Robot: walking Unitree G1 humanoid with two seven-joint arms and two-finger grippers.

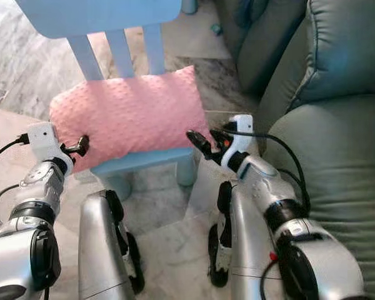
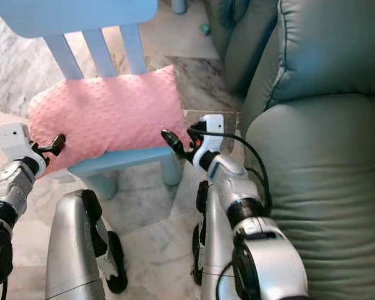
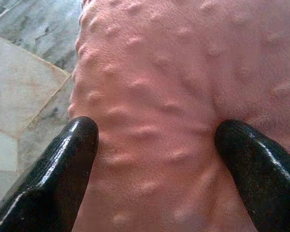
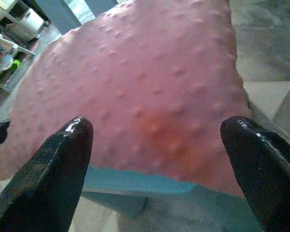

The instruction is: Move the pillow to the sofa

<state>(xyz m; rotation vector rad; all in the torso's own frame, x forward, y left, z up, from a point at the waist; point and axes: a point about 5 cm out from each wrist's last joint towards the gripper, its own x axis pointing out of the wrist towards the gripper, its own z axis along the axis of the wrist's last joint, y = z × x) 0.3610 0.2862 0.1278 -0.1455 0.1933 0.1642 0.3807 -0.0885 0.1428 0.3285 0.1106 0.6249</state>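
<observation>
A pink dotted pillow [image 1: 128,115] lies on the seat of a small light-blue chair [image 1: 144,159], leaning against its slatted back. My left gripper [image 1: 81,145] is at the pillow's left end, open, with both fingers [image 3: 63,169] pressed against the fabric. My right gripper [image 1: 199,142] is at the pillow's right end, open, a short way off the fabric; its fingers [image 4: 63,159] frame the pillow's end in the right wrist view. The grey-green sofa [image 1: 337,162] stands directly to the right.
The chair's back [image 1: 100,15] rises behind the pillow. Marble floor [image 1: 162,231] lies under and in front of the chair. The sofa's seat cushion [image 2: 325,187] and back cushion [image 2: 337,44] take up the right side. My own legs [image 1: 103,250] stand below.
</observation>
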